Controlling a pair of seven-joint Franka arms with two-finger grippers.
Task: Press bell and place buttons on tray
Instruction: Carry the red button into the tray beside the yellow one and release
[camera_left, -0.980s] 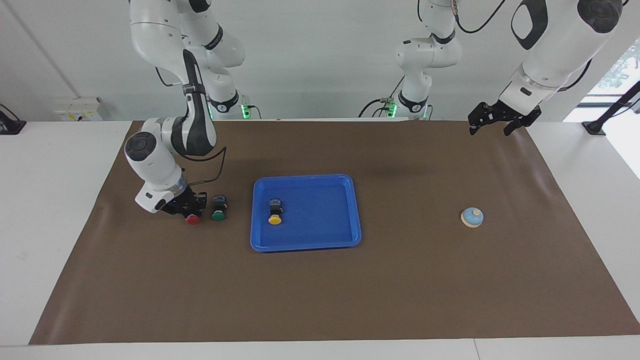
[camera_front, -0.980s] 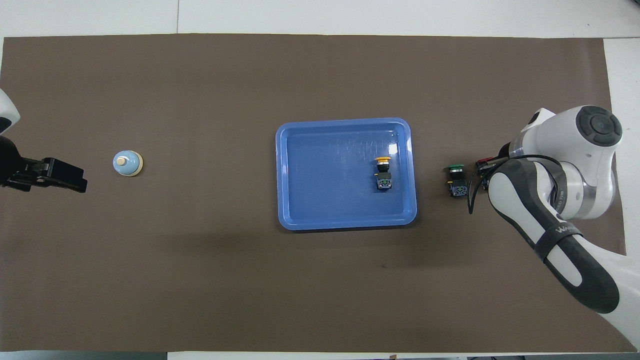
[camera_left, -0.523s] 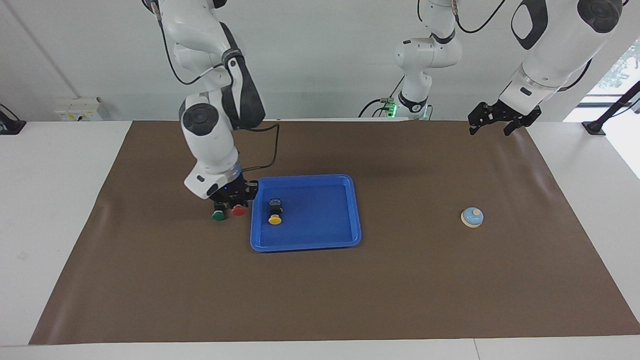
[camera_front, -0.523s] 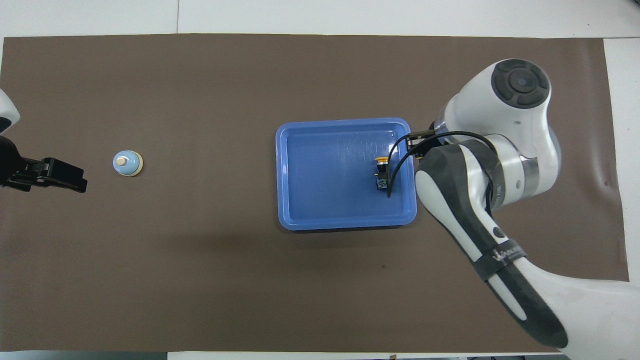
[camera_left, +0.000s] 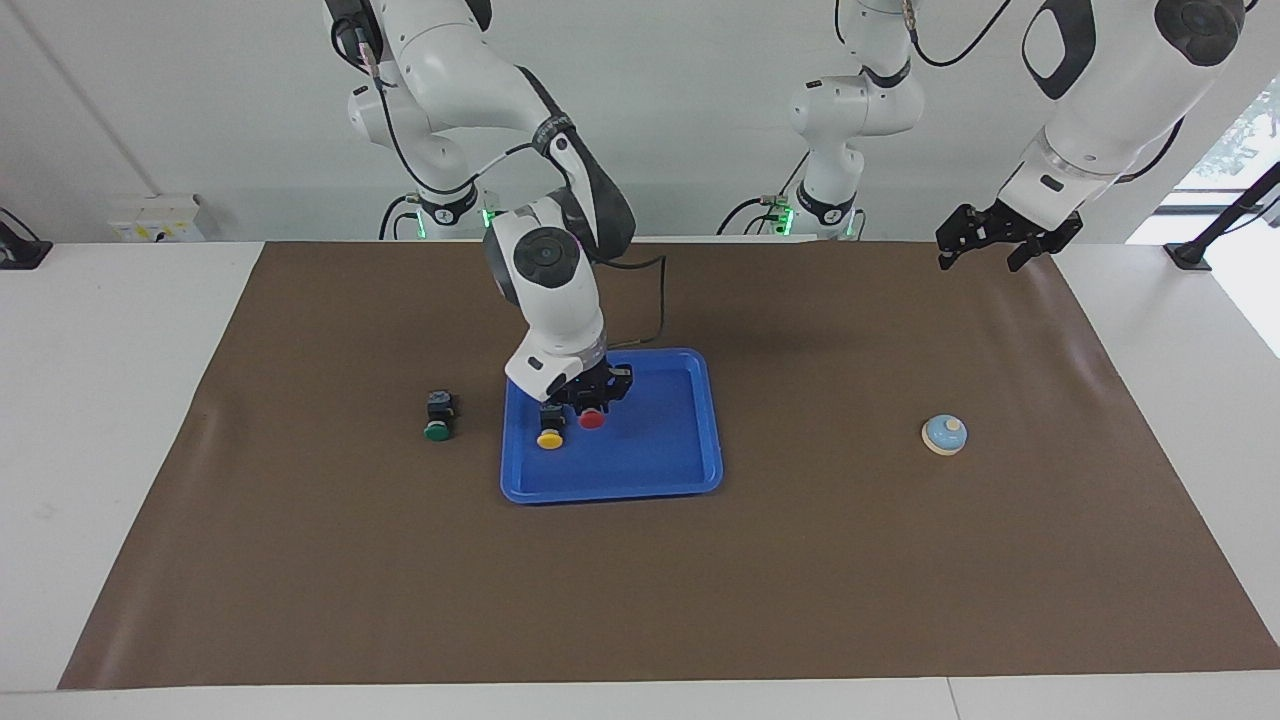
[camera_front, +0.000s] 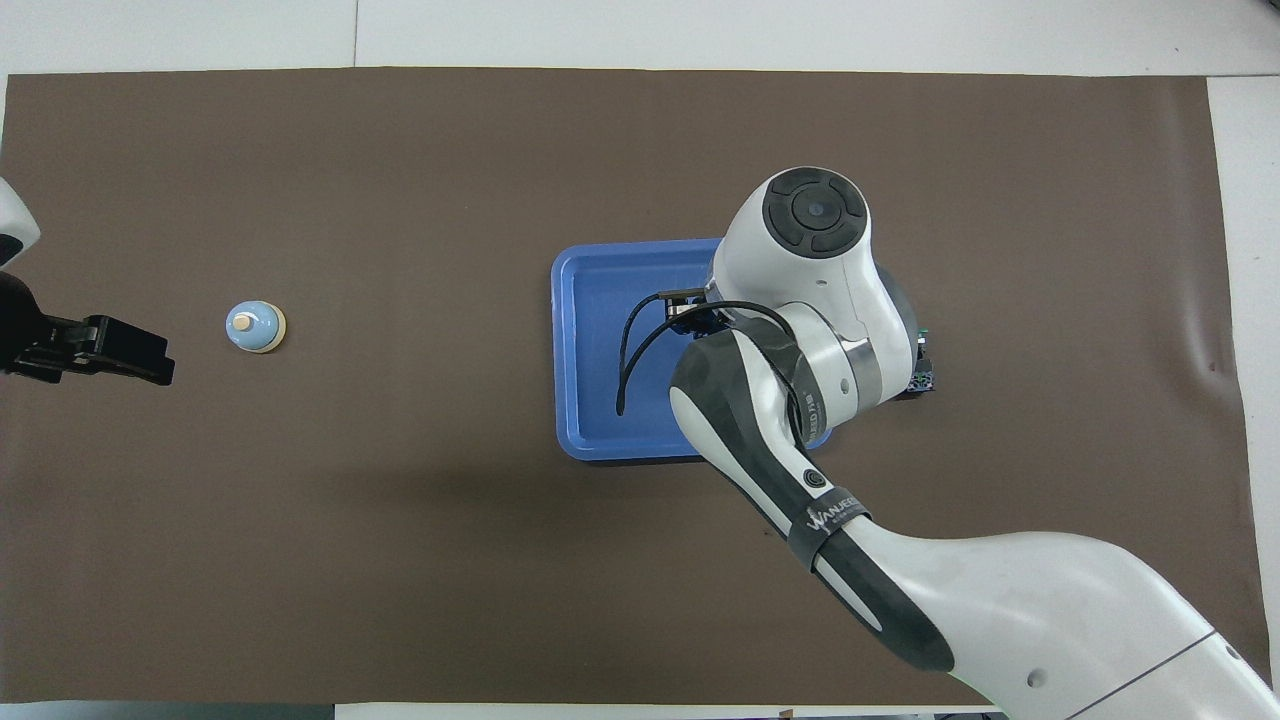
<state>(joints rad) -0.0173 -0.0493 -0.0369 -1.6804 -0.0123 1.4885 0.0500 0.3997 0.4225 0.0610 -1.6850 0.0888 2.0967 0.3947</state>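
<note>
My right gripper (camera_left: 592, 398) is shut on the red button (camera_left: 592, 419) and holds it low over the blue tray (camera_left: 660, 470), beside the yellow button (camera_left: 549, 438) that lies in the tray. The green button (camera_left: 437, 428) lies on the mat beside the tray, toward the right arm's end. The light-blue bell (camera_left: 944, 435) stands toward the left arm's end. My left gripper (camera_left: 1003, 240) waits raised over the mat's end there. In the overhead view the right arm hides its gripper and both tray buttons; the tray's rim (camera_front: 563, 350), the bell (camera_front: 255, 327) and the left gripper (camera_front: 110, 350) show.
A brown mat (camera_left: 640, 580) covers the table. Only an edge of the green button (camera_front: 922, 375) shows past the right arm in the overhead view. White table margins run along both ends.
My right gripper has carried the red button from beside the green button on the mat to over the tray, next to the yellow button. The left arm has not moved.
</note>
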